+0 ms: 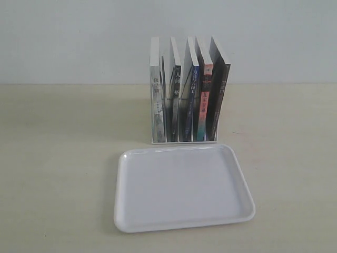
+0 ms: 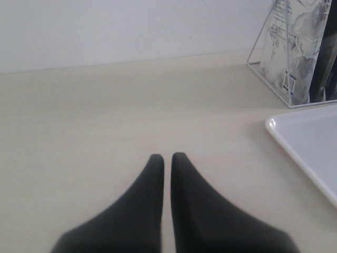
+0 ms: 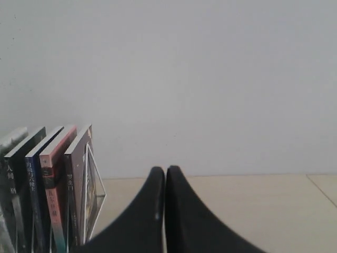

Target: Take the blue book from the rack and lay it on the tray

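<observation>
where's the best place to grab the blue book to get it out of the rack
Probably its top edge, pinched across the thickness from straight above. The blue book stands nearly upright in the middle slot of the rack, with the black-spined book and the pink-and-teal-spined book close on either side, so its covers are blocked; only the top edge and spine are free.
</observation>
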`<state>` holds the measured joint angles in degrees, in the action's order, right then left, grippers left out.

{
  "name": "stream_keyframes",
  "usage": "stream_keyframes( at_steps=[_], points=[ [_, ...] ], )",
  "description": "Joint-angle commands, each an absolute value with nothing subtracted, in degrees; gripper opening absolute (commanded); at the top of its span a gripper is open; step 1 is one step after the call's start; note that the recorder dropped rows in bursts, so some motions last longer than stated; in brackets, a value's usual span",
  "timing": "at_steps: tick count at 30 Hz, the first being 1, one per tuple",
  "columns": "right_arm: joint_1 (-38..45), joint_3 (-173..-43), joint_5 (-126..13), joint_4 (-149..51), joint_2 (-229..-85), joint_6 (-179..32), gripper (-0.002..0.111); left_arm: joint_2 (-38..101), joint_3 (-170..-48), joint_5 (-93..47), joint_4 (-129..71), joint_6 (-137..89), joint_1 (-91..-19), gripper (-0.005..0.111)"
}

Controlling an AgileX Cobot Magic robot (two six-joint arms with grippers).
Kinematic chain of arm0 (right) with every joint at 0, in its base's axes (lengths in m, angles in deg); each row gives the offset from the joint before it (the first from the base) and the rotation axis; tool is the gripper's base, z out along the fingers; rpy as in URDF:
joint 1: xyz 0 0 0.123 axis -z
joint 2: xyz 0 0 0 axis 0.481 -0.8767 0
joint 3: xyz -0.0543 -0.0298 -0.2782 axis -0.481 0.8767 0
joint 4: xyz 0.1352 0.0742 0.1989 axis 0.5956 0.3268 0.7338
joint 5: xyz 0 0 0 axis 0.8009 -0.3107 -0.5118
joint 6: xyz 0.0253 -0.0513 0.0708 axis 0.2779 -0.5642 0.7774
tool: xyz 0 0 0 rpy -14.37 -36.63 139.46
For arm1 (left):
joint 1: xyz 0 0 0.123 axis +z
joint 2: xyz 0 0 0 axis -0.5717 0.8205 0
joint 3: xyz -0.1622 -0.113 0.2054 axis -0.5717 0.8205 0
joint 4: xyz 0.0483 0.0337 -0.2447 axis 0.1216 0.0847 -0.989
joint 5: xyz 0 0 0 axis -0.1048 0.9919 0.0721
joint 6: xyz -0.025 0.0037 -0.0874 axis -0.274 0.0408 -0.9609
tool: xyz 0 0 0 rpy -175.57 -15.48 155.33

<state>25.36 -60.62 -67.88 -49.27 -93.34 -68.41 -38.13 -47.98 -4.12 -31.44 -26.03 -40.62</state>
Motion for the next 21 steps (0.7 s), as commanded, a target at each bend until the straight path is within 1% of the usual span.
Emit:
stream_keyframes(
  at_steps=[1,5,9,16,18,21],
  points=[
    [25.7,-61.0,-67.6,-46.4,-98.7,-67.9,0.000,-38.3,-48.2,-5.0,-31.4,-26.4,-40.6,0.005],
    [24.4,-61.8,-67.0,-43.6,-107.9,-68.4,0.000,-38.3,-48.2,-5.0,-31.4,-26.4,-40.6,0.005],
    [19.6,-67.3,-66.8,-43.4,-121.1,-70.5,0.000,-38.3,-48.2,-5.0,-31.4,-26.4,-40.6,0.005],
    [7.0,-85.6,-69.6,-43.4,-142.6,-74.1,0.000,-38.3,-48.2,-5.0,-31.4,-26.4,-40.6,0.005],
    [4.6,-91.8,-72.8,-43.4,-148.0,-72.9,0.000,-38.3,-48.2,-5.0,-31.4,-26.4,-40.6,0.005],
    [3.2,-100.7,-78.3,-43.0,-155.1,-71.0,0.000,-38.3,-48.2,-5.0,-31.4,-26.4,-40.6,0.005]
  ],
)
